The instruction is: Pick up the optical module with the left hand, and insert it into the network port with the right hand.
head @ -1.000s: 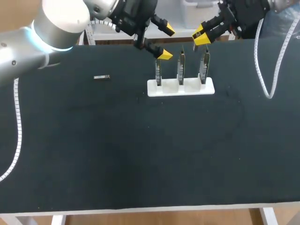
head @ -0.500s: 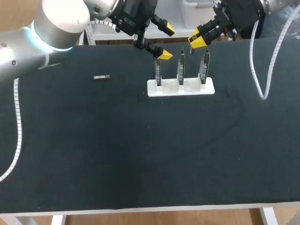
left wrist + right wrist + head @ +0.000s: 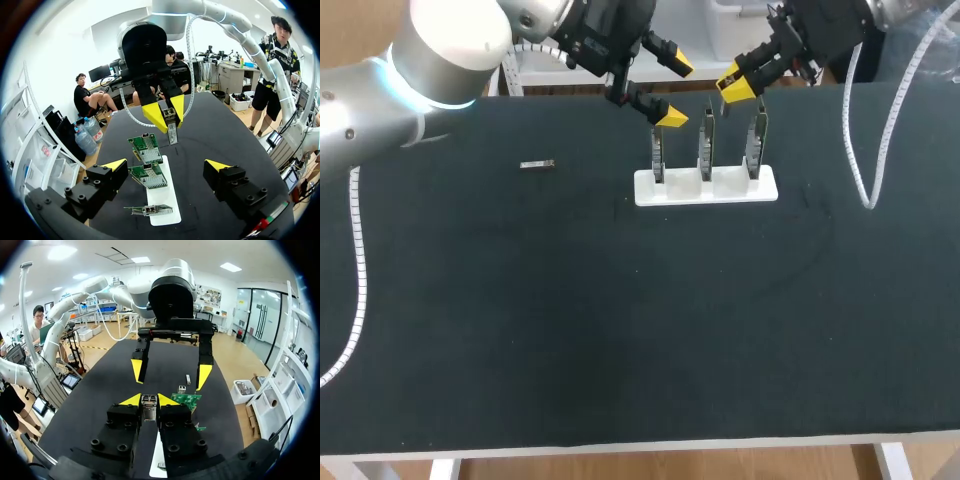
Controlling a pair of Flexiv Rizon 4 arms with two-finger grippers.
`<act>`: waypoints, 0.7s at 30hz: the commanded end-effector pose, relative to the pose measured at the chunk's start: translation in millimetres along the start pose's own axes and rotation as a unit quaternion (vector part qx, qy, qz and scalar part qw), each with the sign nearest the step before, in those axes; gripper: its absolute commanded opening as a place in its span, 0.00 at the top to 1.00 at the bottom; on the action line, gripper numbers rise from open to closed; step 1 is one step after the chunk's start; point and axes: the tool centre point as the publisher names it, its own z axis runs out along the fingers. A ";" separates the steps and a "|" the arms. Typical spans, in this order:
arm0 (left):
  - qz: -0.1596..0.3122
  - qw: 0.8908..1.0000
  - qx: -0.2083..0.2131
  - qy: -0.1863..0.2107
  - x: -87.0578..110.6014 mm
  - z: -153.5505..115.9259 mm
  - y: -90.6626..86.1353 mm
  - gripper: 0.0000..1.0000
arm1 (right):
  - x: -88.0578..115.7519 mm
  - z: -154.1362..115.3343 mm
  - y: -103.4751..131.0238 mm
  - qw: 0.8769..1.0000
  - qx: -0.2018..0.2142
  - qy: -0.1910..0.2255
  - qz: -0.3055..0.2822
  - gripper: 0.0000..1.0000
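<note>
Shifted leftward since a second ago, the right hand pinches the light, stiff optical module by its sides above the middle network card, while the left hand is spread wide alongside.

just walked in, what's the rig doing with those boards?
The right end effector is shut on the optical module and holds it above the white holder, near the top of the middle board. The module is not in a port yet. The left end effector hovers open and empty by the left board. A small silvery part, maybe another module, lies on the black table left of the holder.
</note>
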 end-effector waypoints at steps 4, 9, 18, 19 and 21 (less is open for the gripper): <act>0.001 1.000 0.000 0.001 -0.2 0.1 0.0 0.00 | 0.4 -0.8 -2.7 1.000 -0.002 0.002 0.003 1.00; 0.001 1.000 0.000 0.001 -0.2 0.1 0.0 0.00 | 1.8 1.5 -0.7 1.000 -0.006 0.003 0.006 1.00; 0.001 1.000 0.000 0.001 -0.2 0.1 0.0 0.00 | 5.3 3.3 0.4 1.000 -0.006 0.005 0.014 1.00; 0.001 1.000 0.000 0.001 -0.2 0.1 0.0 0.00 | 5.3 3.2 0.5 1.000 -0.005 0.005 0.014 1.00; 0.001 1.000 0.000 0.001 -0.2 0.1 0.0 0.00 | 5.3 2.5 0.8 1.000 -0.004 0.007 0.014 1.00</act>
